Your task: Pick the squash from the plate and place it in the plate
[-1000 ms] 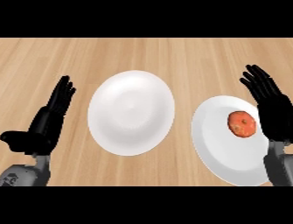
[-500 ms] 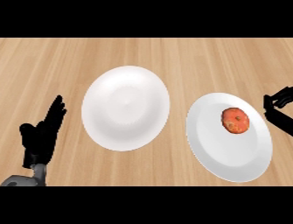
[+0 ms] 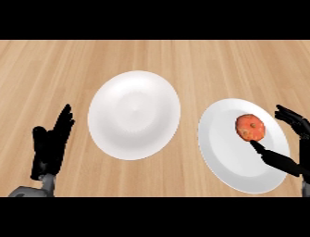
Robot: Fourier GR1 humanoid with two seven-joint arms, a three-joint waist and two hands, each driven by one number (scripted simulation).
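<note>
The squash [image 3: 250, 127] lies on the right plate [image 3: 229, 162], in its upper half and toward the right rim, a small orange-red lump resting on the white surface. The right hand [image 3: 306, 148] stands at that plate's right edge with its fingers straight and spread apart, holding nothing. Its thumb [image 3: 270, 156] reaches in over the plate, the tip just below the squash, while the fingers [image 3: 295, 121] sit just to the squash's right, outside the rim. That arrangement brackets the squash from two sides, which reads as the set-up for a pinch: the hand looks ready to close on it, though no contact can be confirmed.

The left plate [image 3: 134, 115] lies near the middle of the wooden counter [image 3: 48, 69], well apart from the squash and close beside the right plate without touching it. Nothing lies in it, so it is presumably where the squash is meant to go.

The left hand [image 3: 51, 146] shows at the lower left, beside the left plate, fingers straight and pointing up, released and resting. It is clear of both plates, so it leaves the path between them free.

The pick is not yet made; the squash has still to be lifted.
</note>
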